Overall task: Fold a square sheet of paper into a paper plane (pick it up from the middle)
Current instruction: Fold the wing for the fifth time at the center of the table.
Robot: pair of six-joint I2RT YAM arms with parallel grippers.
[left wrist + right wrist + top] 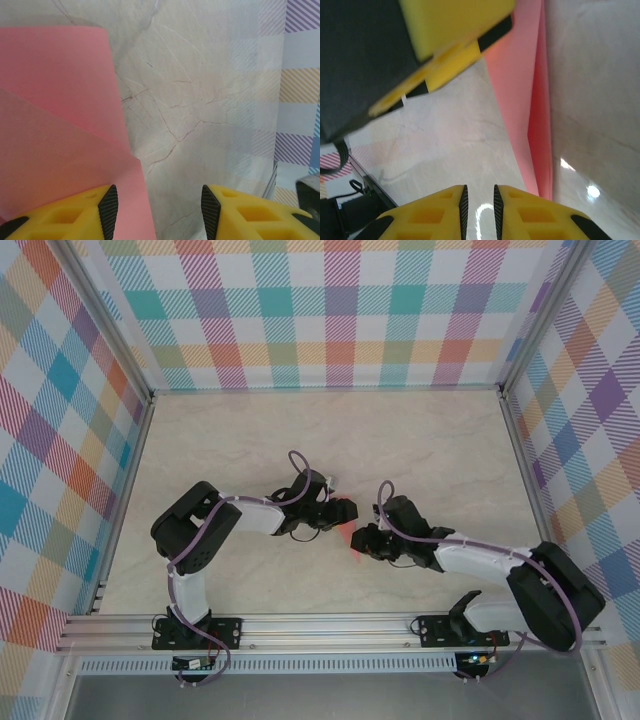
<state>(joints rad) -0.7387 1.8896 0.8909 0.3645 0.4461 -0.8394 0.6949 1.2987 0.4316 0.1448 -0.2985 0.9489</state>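
Left pincer [159, 200] wide over the folded pink paper [55, 100]; right pincer [478, 196] narrow, empty

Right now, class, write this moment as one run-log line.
paper: pink, folded, on table | left gripper: jaws open, over paper edge | right gripper: jaws narrowly apart, empty

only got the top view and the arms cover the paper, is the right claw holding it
Observer: No. Its wrist view shows the right claw nearly closed, bare table in the slit, the square sheet of paper lying beside it.
Operator: and the left claw
Observer: The left claw stands open, one finger over the paper.
Operator: any fold yet
Observer: Yes, one layer lies folded over another along a diagonal crease.
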